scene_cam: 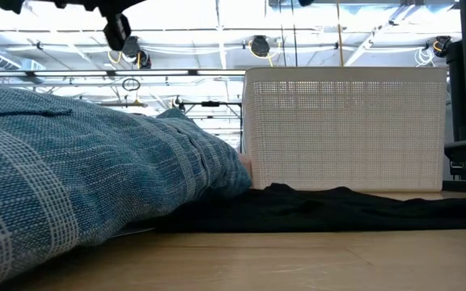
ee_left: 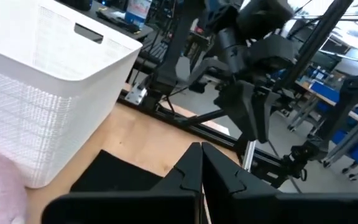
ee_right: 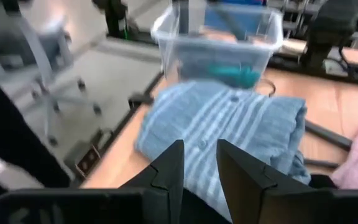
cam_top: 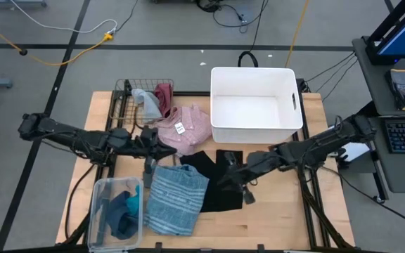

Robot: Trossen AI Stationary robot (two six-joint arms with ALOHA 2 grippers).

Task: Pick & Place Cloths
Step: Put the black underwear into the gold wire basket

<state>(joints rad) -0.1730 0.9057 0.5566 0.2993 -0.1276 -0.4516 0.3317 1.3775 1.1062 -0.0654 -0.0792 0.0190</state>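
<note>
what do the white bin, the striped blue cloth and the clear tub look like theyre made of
White bin: likely moulded plastic, matte; the low view shows fine perforated mesh walls, and it has cut-out handles.
Blue striped cloth: woven fabric, probably cotton; coarse visible threads and soft folds.
Clear tub: transparent plastic, glossy; the teal and dark blue cloths inside show through its walls.

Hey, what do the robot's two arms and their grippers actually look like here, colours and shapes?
Both arms are dark, nearly black, built of jointed tubular links with bulky housings. The left gripper has two matte black angular fingers tapering to points. The right gripper has the same wedge-shaped black fingers. No coloured markings show on either.
</note>
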